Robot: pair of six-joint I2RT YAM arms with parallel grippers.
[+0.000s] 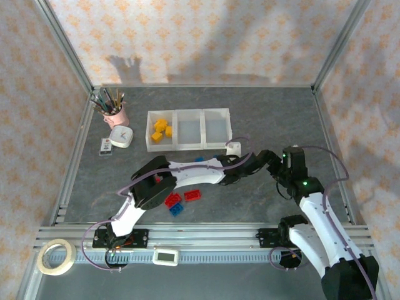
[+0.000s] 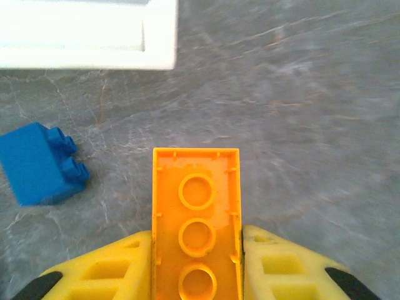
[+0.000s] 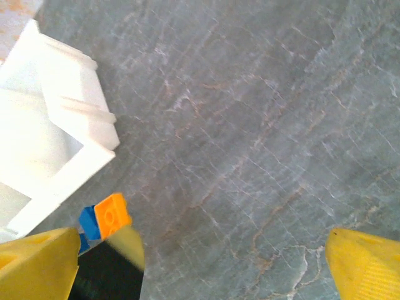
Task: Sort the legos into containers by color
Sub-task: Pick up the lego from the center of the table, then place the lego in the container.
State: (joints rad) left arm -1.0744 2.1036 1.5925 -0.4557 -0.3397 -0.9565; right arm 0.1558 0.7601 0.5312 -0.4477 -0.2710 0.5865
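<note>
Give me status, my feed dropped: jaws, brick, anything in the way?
Left gripper: jaws shut on orange brick. Right gripper: jaws open, empty. Blue brick near the orange one, apart.

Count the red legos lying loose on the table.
2. The left red lego lies beside a blue lego, close under the left arm; the right red lego lies just beside it. The arm may hide more.

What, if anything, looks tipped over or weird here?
Nothing is spilled or broken. The blue brick lies tipped on its side, studs pointing sideways, and the left pincer grips the orange brick with its hollow underside showing.
</note>
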